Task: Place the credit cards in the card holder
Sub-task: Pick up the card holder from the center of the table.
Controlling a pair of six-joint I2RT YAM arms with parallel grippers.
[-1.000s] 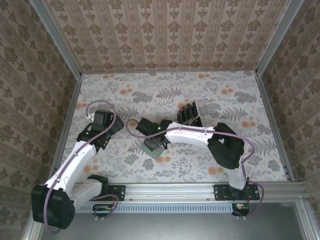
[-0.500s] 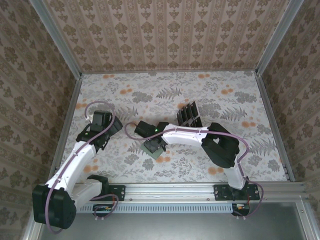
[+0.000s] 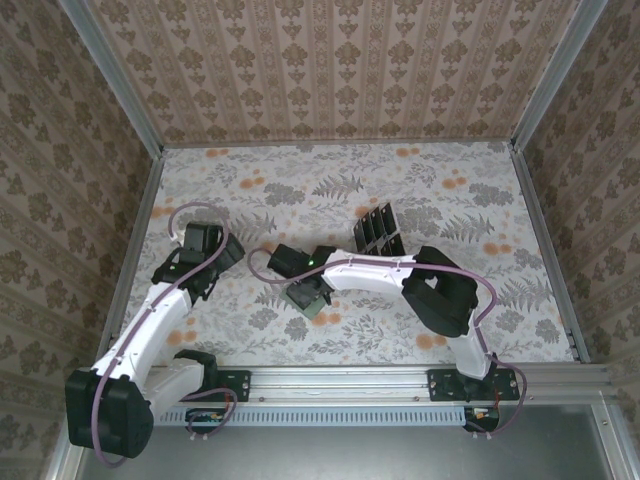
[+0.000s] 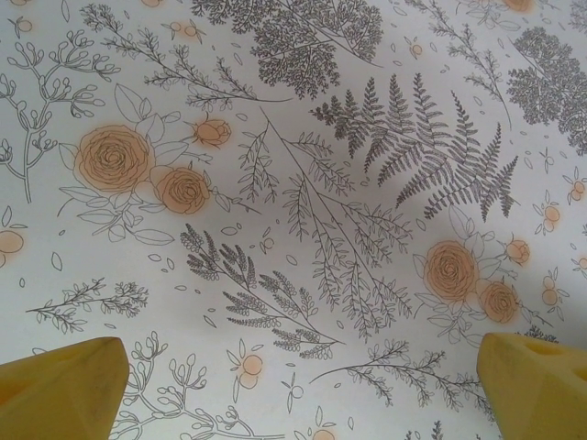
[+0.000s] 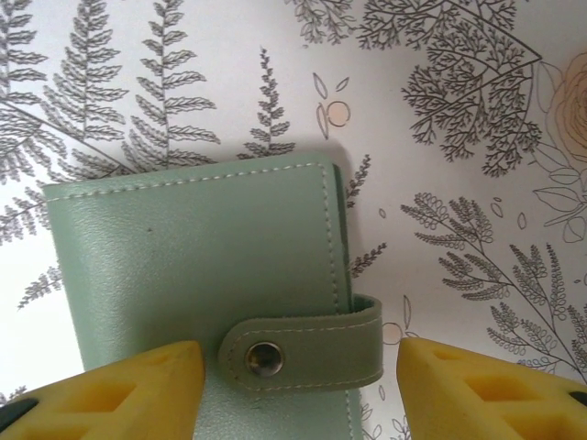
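Right wrist: card holder (image 5: 197, 257) lay closed on cloth (image 5: 440, 82), snap strap (image 5: 303, 353) between parted right claw (image 5: 298, 367) fingers.
Left wrist: left claw (image 4: 301, 353) gaped wide above cloth.
Top external: cards (image 3: 377, 229) stood apart, behind card holder.

Right end effector (image 5: 295, 389) slightly leftward over card holder (image 5: 193, 247).

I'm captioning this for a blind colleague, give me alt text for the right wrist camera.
A closed green card holder lies on a floral tablecloth, its snap strap between the yellow fingers of the open right hand.
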